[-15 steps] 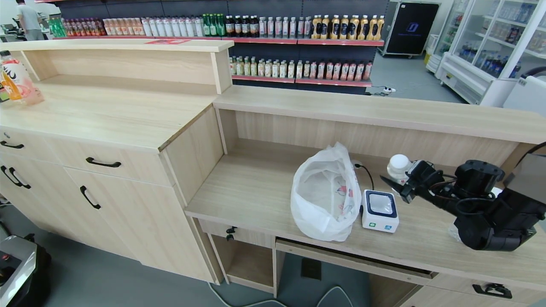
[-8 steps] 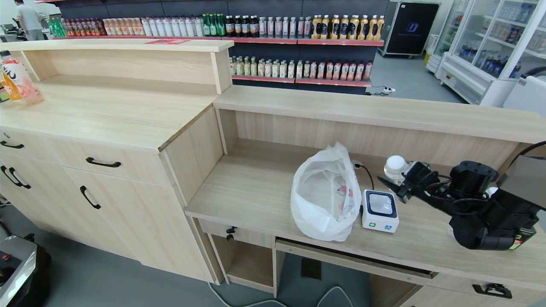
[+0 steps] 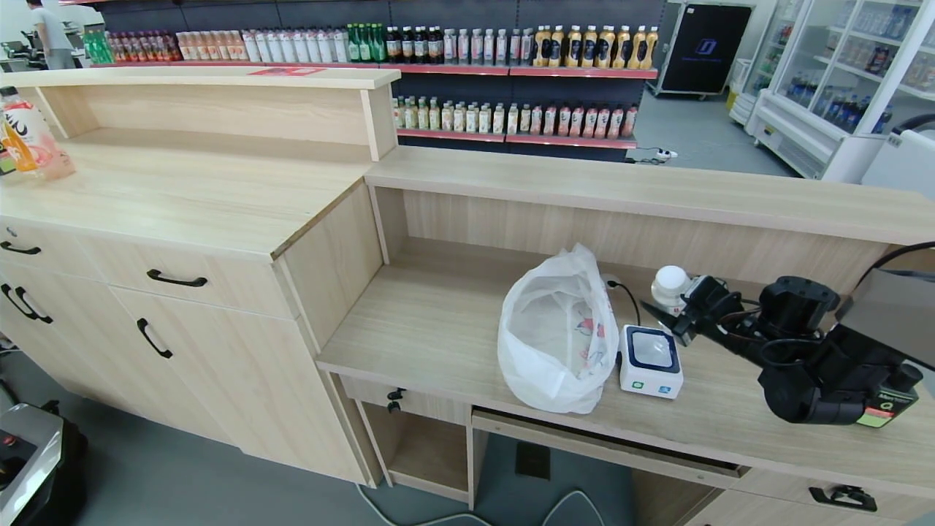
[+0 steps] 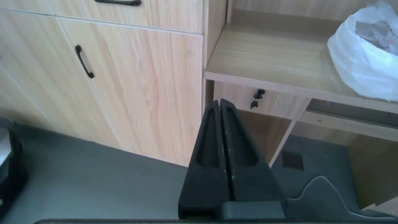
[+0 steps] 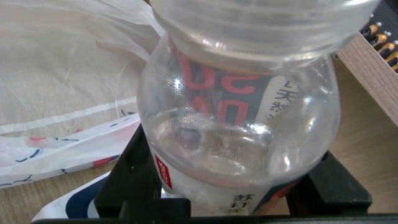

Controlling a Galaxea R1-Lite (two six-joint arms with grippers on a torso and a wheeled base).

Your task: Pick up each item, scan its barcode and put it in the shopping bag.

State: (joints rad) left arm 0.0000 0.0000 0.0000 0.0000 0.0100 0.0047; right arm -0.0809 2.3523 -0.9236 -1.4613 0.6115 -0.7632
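I am gripping the clear bottle (image 3: 670, 286) in my right end effector (image 3: 676, 310), with the fingers clamped on either side of its lower body. I judge this is leaving the label free to face the scanner (image 3: 651, 360). The bottle is hanging above the counter (image 3: 438, 321), just behind the scanner and to its right, with its white cap pointing up. The shopping bag (image 3: 556, 332) is sitting right beside the scanner with its mouth gaping, probably so the drop after the scan is a short one. My left end effector (image 4: 221, 143) is held high in front of the cabinet doors, fingers pressed together and carrying nothing. The label is showing large red lettering and smaller dark characters, which I am not reading off.
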